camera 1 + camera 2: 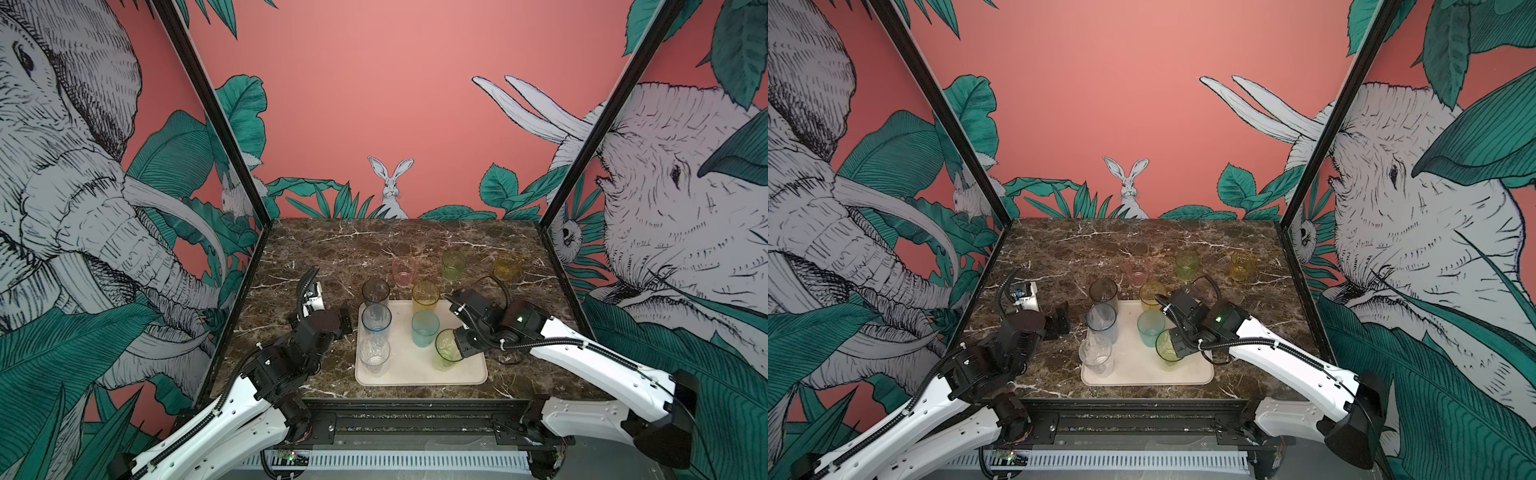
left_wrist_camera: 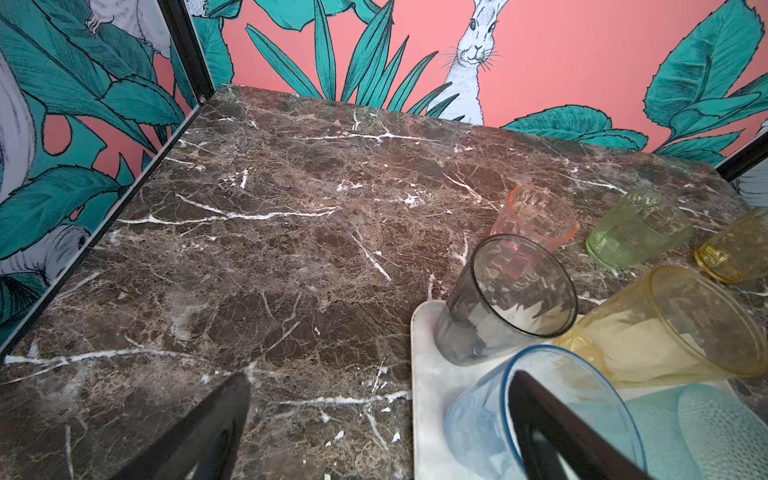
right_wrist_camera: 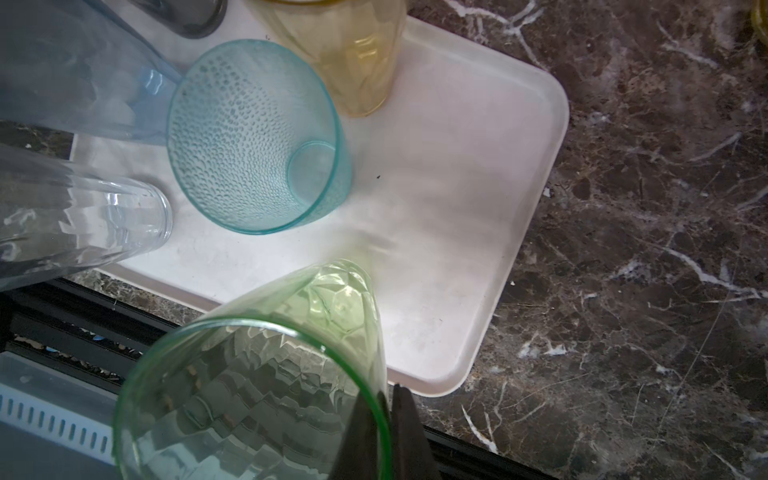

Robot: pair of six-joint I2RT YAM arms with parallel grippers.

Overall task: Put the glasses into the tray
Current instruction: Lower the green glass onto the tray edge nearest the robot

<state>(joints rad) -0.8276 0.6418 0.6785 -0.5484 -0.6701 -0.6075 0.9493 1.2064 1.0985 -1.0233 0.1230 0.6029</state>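
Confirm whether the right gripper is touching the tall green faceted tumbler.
Touching. The right wrist view shows the right gripper pinching the rim of the tall green faceted tumbler, one jaw inside.

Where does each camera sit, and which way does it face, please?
Top views: high behind the arm bases, looking forward and down at table, tray and back wall; left arm and right arm show.
Left wrist: on the left arm, facing across the table to the back wall; open left gripper shows, one finger before the blue glass.
Right wrist: over the tray, looking down; right gripper shows, shut on the rim of the green glass.
Shared: both wrist views show the tray, blue glass and teal glass.
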